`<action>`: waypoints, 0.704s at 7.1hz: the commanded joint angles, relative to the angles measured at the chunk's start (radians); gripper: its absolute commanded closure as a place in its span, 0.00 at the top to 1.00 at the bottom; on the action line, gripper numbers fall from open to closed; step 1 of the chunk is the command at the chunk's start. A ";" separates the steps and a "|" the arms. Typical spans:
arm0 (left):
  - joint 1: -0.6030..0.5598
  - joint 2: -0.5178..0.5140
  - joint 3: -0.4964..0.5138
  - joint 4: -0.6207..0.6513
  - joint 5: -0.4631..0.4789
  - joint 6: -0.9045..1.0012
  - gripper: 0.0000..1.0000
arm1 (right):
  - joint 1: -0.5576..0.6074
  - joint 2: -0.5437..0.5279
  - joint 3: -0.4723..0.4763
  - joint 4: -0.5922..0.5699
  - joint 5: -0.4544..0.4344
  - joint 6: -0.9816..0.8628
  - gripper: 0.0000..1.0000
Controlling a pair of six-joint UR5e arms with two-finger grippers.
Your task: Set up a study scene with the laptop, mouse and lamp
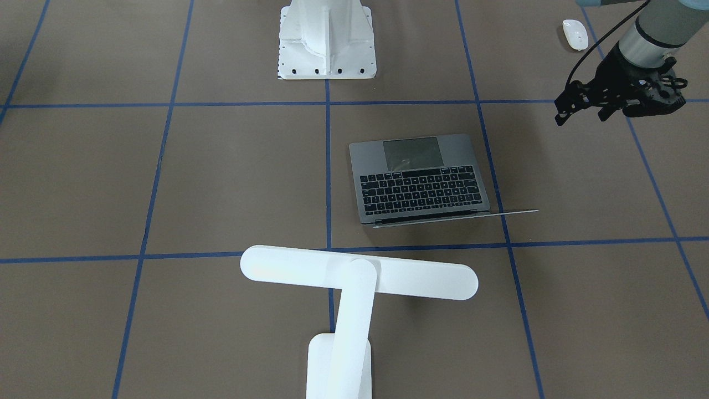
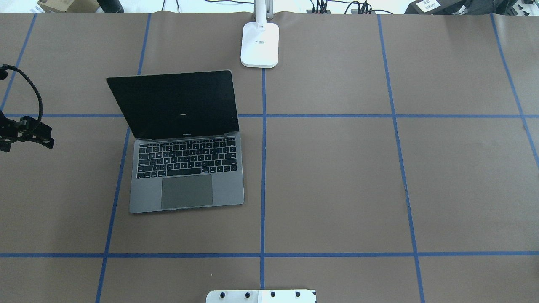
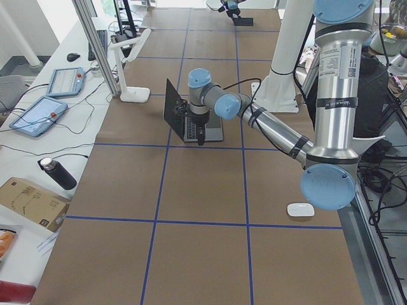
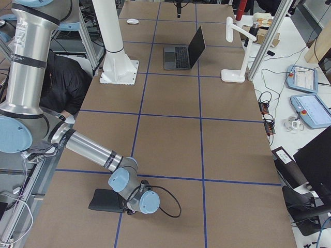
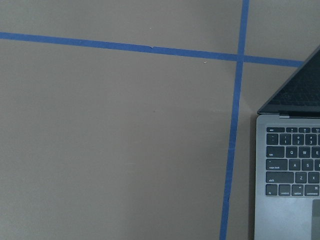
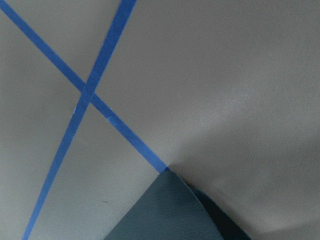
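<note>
Laptop (image 2: 185, 168), slim dark-grey metal, open left of centre; white bar-head desk lamp (image 2: 260, 44) beyond it. Small glossy white oval mouse (image 1: 575, 34) well apart, near robot-side table (image 2: 337, 168) edge. Left gripper (image 1: 581, 113) hovers empty, jaws apart; right gripper's (image 4: 125, 205) jaws – can't tell. Risk: off-centre pinch could squirt mouse off that edge.
</note>
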 commanded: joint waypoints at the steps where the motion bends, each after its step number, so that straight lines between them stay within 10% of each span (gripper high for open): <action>1: 0.002 0.000 -0.001 0.000 0.007 0.000 1.00 | 0.000 -0.004 -0.011 0.000 0.000 -0.010 0.99; 2: 0.002 -0.002 -0.001 0.000 0.008 0.000 1.00 | 0.000 -0.007 -0.011 -0.002 0.000 -0.010 0.93; 5: 0.002 -0.005 -0.001 0.000 0.008 -0.002 1.00 | 0.001 -0.011 -0.009 -0.002 0.001 -0.010 0.13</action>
